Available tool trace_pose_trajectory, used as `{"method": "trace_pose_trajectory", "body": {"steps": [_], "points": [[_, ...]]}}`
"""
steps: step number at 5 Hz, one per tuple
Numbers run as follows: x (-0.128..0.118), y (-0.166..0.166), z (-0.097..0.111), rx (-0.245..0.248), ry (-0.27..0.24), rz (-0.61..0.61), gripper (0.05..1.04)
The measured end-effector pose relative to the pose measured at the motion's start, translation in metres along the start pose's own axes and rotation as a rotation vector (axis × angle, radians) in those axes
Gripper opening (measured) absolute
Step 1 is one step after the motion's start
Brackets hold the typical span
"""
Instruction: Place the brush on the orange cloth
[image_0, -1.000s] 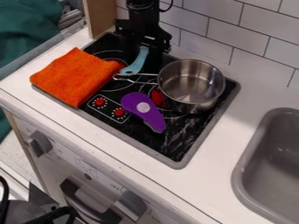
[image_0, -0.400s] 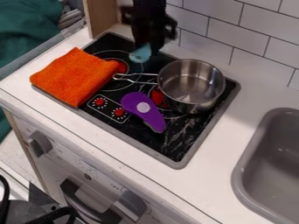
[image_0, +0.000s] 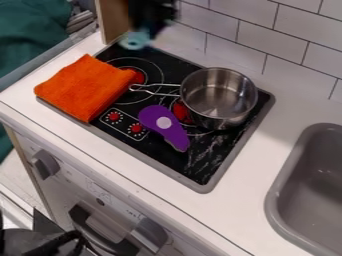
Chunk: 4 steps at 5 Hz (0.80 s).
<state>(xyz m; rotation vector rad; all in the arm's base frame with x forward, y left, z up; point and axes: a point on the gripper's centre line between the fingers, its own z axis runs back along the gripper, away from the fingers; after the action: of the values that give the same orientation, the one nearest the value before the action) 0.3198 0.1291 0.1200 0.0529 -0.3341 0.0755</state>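
The pot (image_0: 217, 97) sits on the back right part of the black stove (image_0: 210, 162). Its top is wide open, and I can see its shiny bottom inside. The pot handle (image_0: 141, 90) sticks out toward the cloth (image_0: 87, 87), with its tip just beside it. The sink (image_0: 310, 190) is a big gray tub in the white counter (image_0: 250, 157), well apart from the pot.

The gripper (image_0: 145, 33) is up by the far left corner of the stove. Its jaws are closed on the blue brush (image_0: 135, 41), but they are too blurry to tell how big the gap is. The brush is up past the cloth, not on it. The cloth lies folded on the stove's left side. The purple thing (image_0: 164, 127) lies flat between the cloth and the pot.
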Motion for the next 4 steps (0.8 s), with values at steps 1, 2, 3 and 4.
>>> {"method": "trace_pose_trajectory", "body": {"steps": [1,2,3,4], "points": [[-0.034,0.018,0.001,0.006,0.046,0.017,0.300],[-0.059,0.034,-0.003,-0.002,0.080,0.027,0.300],[-0.073,0.036,-0.007,-0.006,0.114,-0.004,0.300],[-0.081,0.033,-0.015,-0.015,0.129,-0.010,0.359]]}}
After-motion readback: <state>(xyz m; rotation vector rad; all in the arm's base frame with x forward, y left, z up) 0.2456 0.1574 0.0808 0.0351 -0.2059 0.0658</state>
